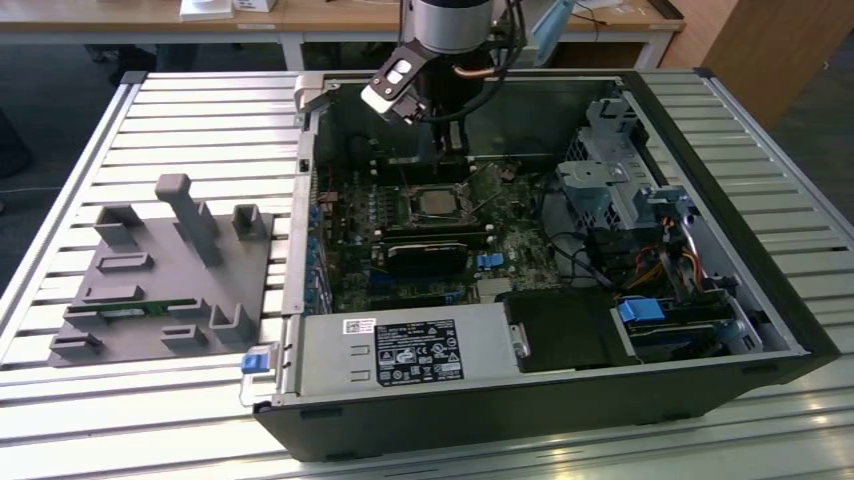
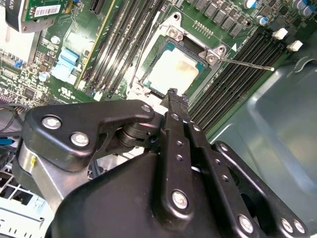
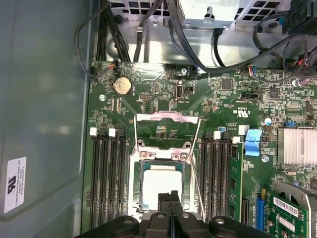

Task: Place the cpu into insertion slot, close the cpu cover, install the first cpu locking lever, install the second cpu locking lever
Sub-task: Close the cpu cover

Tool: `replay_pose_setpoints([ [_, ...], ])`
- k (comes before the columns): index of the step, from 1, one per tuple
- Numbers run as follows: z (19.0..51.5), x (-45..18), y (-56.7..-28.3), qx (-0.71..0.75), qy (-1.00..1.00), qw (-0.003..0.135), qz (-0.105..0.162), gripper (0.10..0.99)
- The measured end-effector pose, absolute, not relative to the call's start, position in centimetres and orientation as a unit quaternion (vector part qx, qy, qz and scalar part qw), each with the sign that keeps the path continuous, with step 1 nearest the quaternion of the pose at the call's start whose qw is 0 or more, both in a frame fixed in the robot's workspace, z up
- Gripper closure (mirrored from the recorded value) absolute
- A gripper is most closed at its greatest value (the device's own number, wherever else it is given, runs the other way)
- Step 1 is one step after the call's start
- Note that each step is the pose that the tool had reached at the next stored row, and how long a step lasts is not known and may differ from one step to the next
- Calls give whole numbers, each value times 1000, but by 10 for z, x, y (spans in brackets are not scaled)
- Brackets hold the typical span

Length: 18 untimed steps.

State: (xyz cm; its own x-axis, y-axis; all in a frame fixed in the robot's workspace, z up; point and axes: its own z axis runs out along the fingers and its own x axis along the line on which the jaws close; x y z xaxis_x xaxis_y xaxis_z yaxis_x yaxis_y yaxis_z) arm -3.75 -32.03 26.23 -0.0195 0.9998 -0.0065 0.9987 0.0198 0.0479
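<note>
- Broadly, a slatted metal counter (image 1: 200, 110) carries everything, and its ribbed strips lie bare along its edges in the exterior view.
- An open black computer case (image 1: 534, 410) lies on its side toward the counter's edge at the exterior view's right, with its inside facing up.
- A grey moulded fixture (image 1: 160, 270) with upright posts sits near the counter's edge at the exterior view's left, close beside the case.
- A silvery grey power supply box (image 1: 400, 352) with a black label lies along the case wall nearest the exterior camera.
- The green motherboard (image 3: 223, 99) covers the case floor. A smooth grey case wall (image 3: 44, 99) rises just beside one bank of long black memory slots (image 3: 106, 178), so the room on that side is narrow.
- The claw (image 2: 173, 95), made of black bolted links, hangs inside the case over the socket. Its two tips are pressed together with nothing between them, as the first wrist view (image 3: 170, 197) also shows.
- The cpu cover (image 3: 167, 119), a thin silvery frame, looks swung up off the chip at one side of the socket.
- The cpu (image 3: 161, 184), a flat square with a dull pale metal top, lies seated in the socket directly under the claw's tips. The tips overlap its nearer edge in both wrist views.
- One thin wire locking lever (image 2: 247, 63) juts out free across the memory slots.
</note>
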Motion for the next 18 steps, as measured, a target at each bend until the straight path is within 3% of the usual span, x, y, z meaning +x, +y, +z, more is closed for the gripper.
replay_pose_setpoints([
  [18, 276, -35, -320, 700, 714, 16, 12, 980],
])
